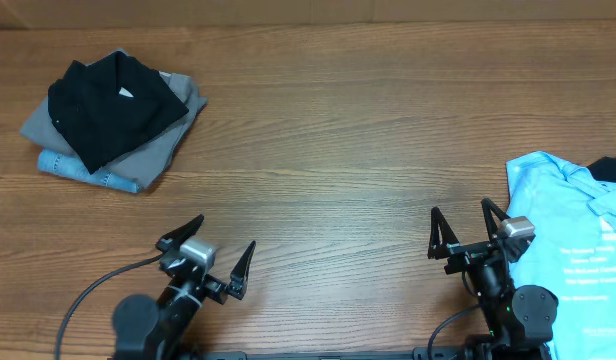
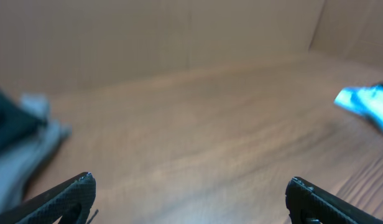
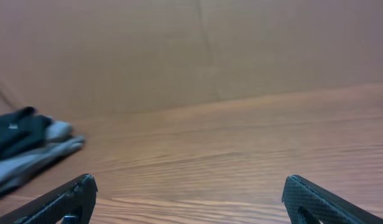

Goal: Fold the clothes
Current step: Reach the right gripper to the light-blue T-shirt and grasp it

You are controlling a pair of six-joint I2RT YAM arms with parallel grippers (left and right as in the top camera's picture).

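Wood-grain counter (image 1: 338, 150) stretches bare between two lots of laundry as a pair of robot arms moves at its near edge. Both the left claw (image 1: 227, 230) and the right claw (image 1: 459, 206) stand spread wide and hold nothing, fingers pointing out over the boards, a posture that suits a start rather than a grip. Well ahead of the left claw and off to its left sits a neat stack (image 1: 113, 115): black on top, grey under it, denim-blue at the bottom. It is squared up at the far corner, by the look of it finished work kept out of the way. Just to the right of the right claw lies the light blue T-shirt (image 1: 563, 230), white lettering up, rumpled and running off the frame's edge. It appears to be next in line, left within that arm's reach. A scrap of black fabric (image 1: 613, 168) shows beyond the shirt, possibly another garment, though too little is in view to say. Open boards ahead of both claws would serve as folding ground once the shirt is drawn across.
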